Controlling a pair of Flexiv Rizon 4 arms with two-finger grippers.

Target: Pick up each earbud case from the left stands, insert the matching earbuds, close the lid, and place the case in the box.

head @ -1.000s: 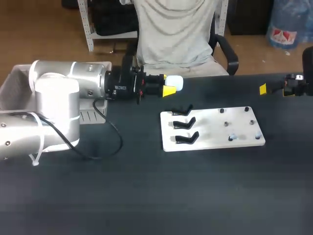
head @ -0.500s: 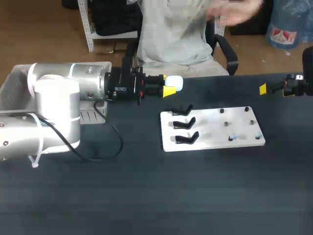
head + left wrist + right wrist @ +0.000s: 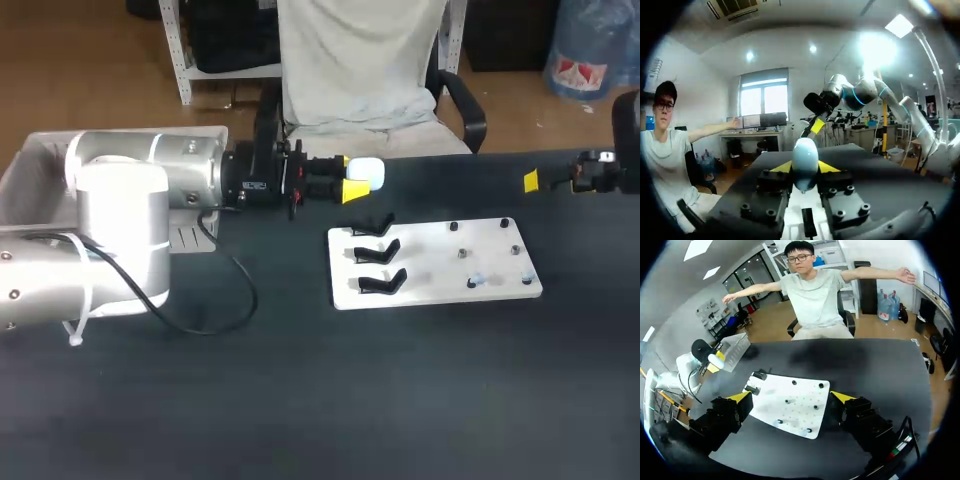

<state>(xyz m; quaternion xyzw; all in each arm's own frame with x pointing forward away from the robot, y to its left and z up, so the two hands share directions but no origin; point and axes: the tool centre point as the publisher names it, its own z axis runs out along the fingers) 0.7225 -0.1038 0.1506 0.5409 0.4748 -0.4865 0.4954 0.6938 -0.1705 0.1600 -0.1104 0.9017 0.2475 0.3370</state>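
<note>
The table point(image 3: 300, 400) is dark. The left arm point(image 3: 120, 220) lies along its far left, in front of the grey box point(image 3: 25, 175). The white board point(image 3: 430, 270) sits right of centre, with three black stands point(image 3: 378, 250) on its left side.

The right gripper point(image 3: 791, 397) is at the far right, fingers wide apart.

The left gripper point(image 3: 352, 177) points right, clamped on the white earbud case point(image 3: 367, 173). The case is above the far edge, beyond the board. Its long axis runs crosswise to the line between the fingertips.
</note>
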